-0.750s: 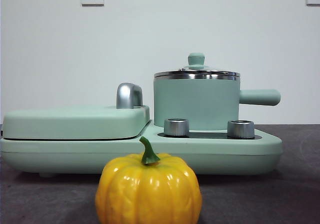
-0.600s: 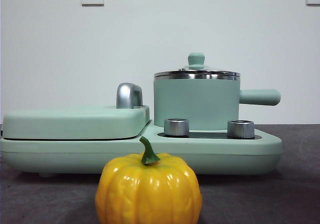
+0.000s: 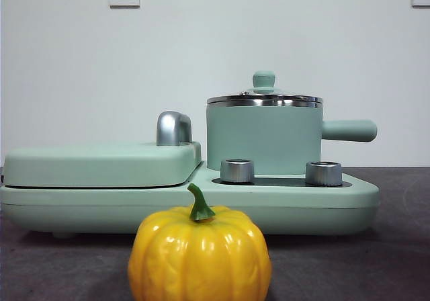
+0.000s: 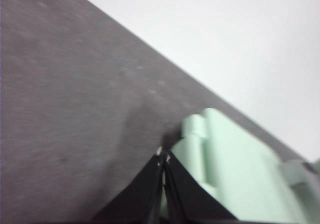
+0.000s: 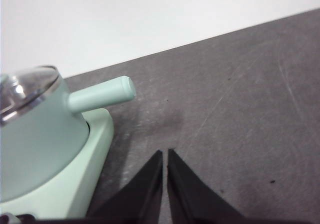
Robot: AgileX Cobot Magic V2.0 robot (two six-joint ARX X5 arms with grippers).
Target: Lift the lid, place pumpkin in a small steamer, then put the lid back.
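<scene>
Front view: pumpkin (image 3: 199,254) at near edge of tabletop (image 3: 396,261), base cut off by frame, green stem upright. Behind it, cooker base (image 3: 295,203); steamer (image 3: 263,138) seated on its right half, behind two steel knobs (image 3: 237,170), side handle pointing right. Lid (image 3: 264,97) resting on steamer rim, knob up; glass dome hard to make out from this level angle. Griddle cover (image 3: 101,163) closed on left half, chrome handle (image 3: 173,127) on top at its right end. Steamer interior hidden. No arm in sight here.

Left wrist view, blurred: left gripper (image 4: 163,160) with jaws pressed together, empty, above bare tabletop just beside a mint-green corner of cooker; remainder of cooker cut off.

Right wrist view: right gripper (image 5: 165,156) with jaws closed, a thin slit between tips, holding nothing, over bare tabletop off right end of cooker. Steamer and lid partly cut off at frame edge; pumpkin out of sight in both wrist views.
</scene>
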